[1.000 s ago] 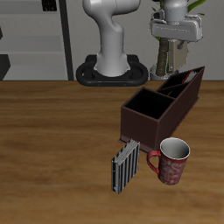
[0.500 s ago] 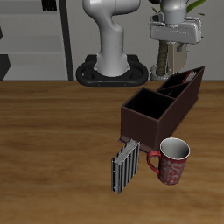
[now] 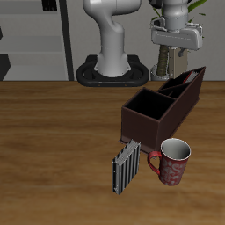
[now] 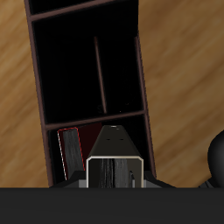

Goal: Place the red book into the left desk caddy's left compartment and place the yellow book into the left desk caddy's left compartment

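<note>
Wooden counter [image 3: 53, 132] carries the left desk caddy [image 3: 163, 110], a red patterned mug [image 3: 172, 162] just in front of it, and a grey-and-black striped book [image 3: 126, 167] standing on edge beside the mug.

The hand [image 3: 168, 63] hangs above the caddy's far end. In the exterior view it appears to carry a thin tan object, judged to be the yellow book [image 4: 114, 156], held upright between the fingers. The wrist view shows that book's narrow top edge directly below the camera, over the left compartment [image 4: 96, 144]. The fingers themselves are in view, holding the book between them.

The red book [image 4: 68, 150] already stands inside that compartment, against one wall; both views show it, though the caddy's walls hide most of it from outside. The exterior view alone shows the mug and the striped book.

Handling judgement: the yellow book is thin, stiff and light, likely to pivot if gripped off-centre. Best held mid-cover near the upper edge.
</note>
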